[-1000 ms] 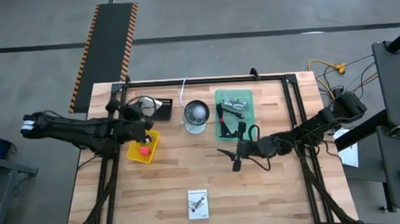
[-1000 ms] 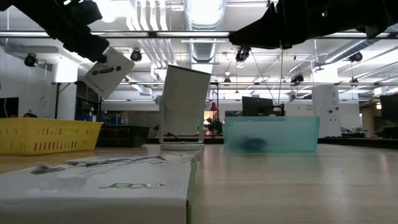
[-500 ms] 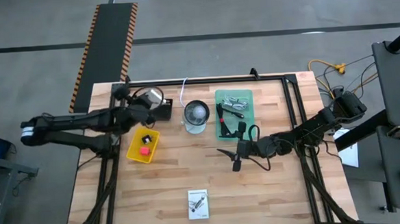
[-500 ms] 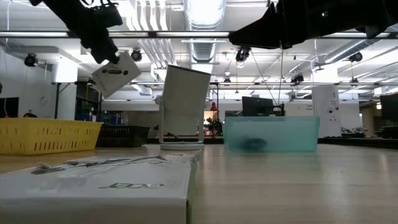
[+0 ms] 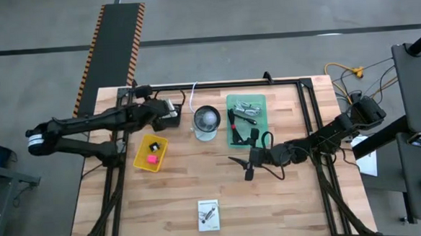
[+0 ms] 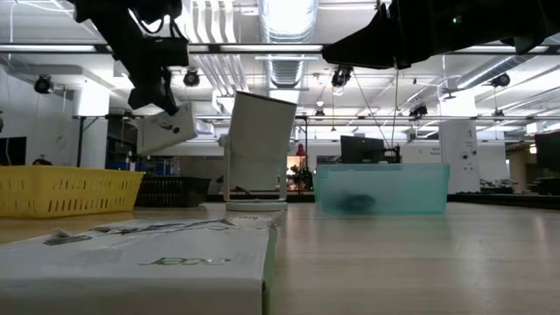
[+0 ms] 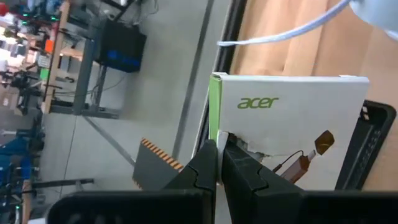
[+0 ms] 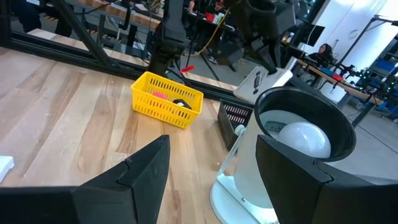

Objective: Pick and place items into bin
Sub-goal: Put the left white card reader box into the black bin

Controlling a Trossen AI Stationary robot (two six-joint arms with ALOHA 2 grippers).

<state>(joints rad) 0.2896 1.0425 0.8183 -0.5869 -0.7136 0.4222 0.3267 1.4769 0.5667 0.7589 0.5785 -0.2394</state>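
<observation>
Fingers of your left gripper (image 7: 217, 163) are clamped on a white printed card (image 7: 289, 134), which hangs above the black basket (image 5: 170, 114) at the table's (image 5: 294, 207) far side, beside the yellow bin (image 5: 150, 152). In that bin you see a pink-red lump (image 5: 152, 158) and a tiny black cube (image 5: 153, 145). Your right gripper (image 5: 248, 166) waits near the table's middle, fingers apart and empty. A second card (image 5: 209, 214) lies at the near edge.

The left gripper (image 7: 217, 148) is pinched shut on the edge of a white card (image 7: 292, 130) printed "acer", over what looks like a black tray (image 7: 372, 155).
</observation>
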